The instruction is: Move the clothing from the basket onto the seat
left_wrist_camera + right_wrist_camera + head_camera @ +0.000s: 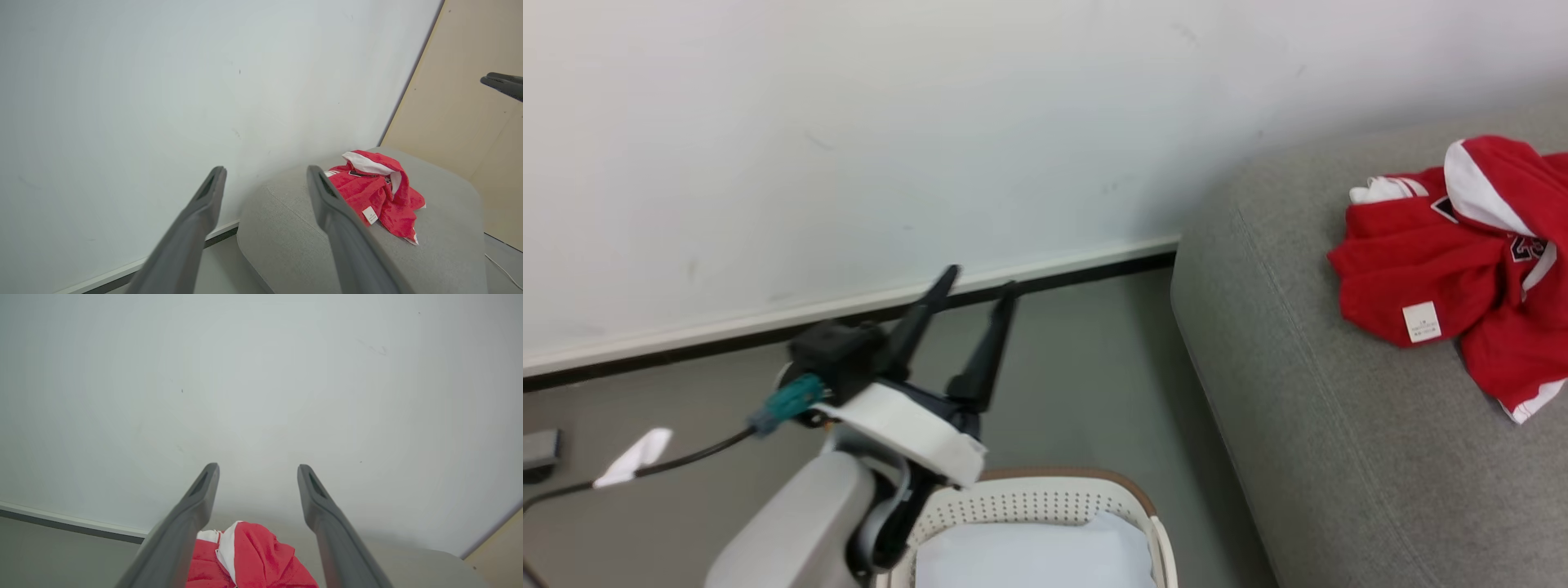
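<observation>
clothing [1421, 261] lies heaped on seat [1298, 425]

the red jerseys rest crumpled on the grey sofa, well apart from the basket [1029, 500]. the left gripper [978, 282] and the right gripper [257, 468] both stand spread apart, empty.

In the head view the red jersey [1421, 253] runs off the frame at 3 o'clock. Its number print is folded in on itself, and the print on its white label [1421, 322] is too small to read. The laundry basket [1054, 474] is cut by the edge at 6 o'clock, with its 9 o'clock side behind the left forearm [792, 523]. A grey object [538, 451] at 8 o'clock is clipped and can't be identified. In the left wrist view the right gripper [503, 84] is cut off at 3 o'clock.
</observation>
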